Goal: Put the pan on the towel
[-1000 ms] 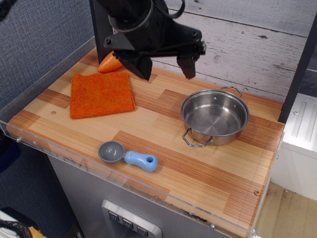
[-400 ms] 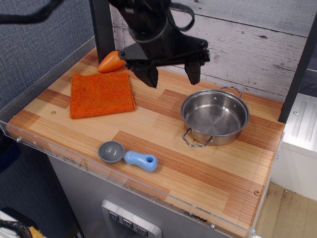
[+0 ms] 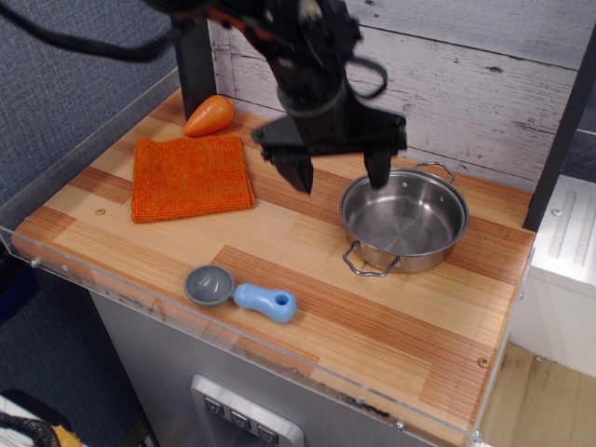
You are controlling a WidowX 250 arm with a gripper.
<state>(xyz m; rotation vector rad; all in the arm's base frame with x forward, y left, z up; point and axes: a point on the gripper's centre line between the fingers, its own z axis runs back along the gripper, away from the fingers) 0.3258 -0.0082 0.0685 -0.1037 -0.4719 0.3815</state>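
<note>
The shiny steel pan with two wire loop handles sits on the right half of the wooden table. The bright orange towel lies flat at the left, apart from the pan. My black gripper hangs open and empty above the table, just left of the pan's rim. One finger is over bare wood and the other finger is over the pan's left edge. I cannot tell if it touches the pan.
A small orange carrot toy lies behind the towel by a black post. A grey-and-blue scoop lies near the front edge. A clear plastic rim borders the table's front. A white plank wall stands behind.
My gripper has moved right and down, from above the carrot and towel's back corner to the pan's left rim. It stayed open. Pan, towel, scoop and carrot have not moved.
</note>
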